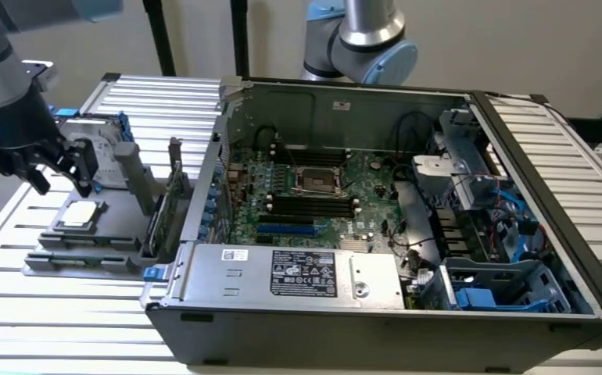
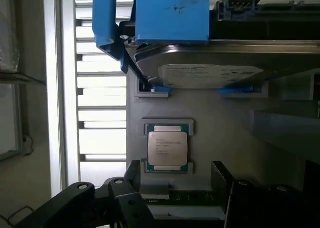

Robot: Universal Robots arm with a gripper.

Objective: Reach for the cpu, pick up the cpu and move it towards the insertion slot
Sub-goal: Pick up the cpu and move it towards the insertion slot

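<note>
Slatted table (image 1: 51,312): gripper (image 1: 63,186) wide open over cpu (image 1: 80,212)

Bare room in soft, even light.
A plain pale beige wall (image 1: 551,47) backs a ribbed silver metal surface (image 1: 61,312) of parallel slats; two thin black upright poles (image 1: 160,39) stand at its far edge.

small square cpu (image 2: 167,147): silvery metal lid, smooth satin | rectangular hard drive (image 2: 210,57): shiny bare metal | blue frame (image 2: 172,12): glossy plastic | grey holder tray (image 2: 225,118): matt plastic | slatted table (image 2: 100,95): pale ribbed metal
</note>
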